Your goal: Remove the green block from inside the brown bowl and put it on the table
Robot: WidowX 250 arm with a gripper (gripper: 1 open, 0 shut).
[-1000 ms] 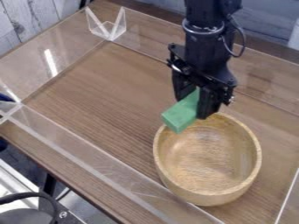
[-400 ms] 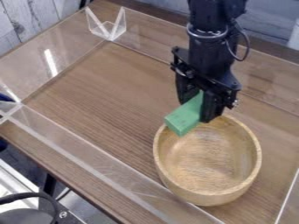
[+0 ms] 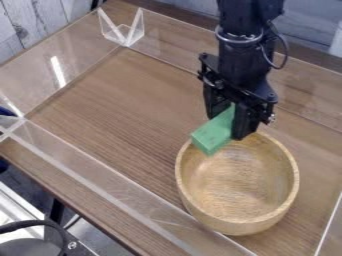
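No readable text, labels, brands, numbers or signs anywhere in view.

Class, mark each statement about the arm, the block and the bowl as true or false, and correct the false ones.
1. The block is green. True.
2. The gripper is wide open, away from the block. False: it is shut on the block.
3. The bowl is upside down. False: it stands upright, its hollow facing the camera.
4. The block is seen near the bowl's rim. True.
5. The table is bright blue. False: it is brown.
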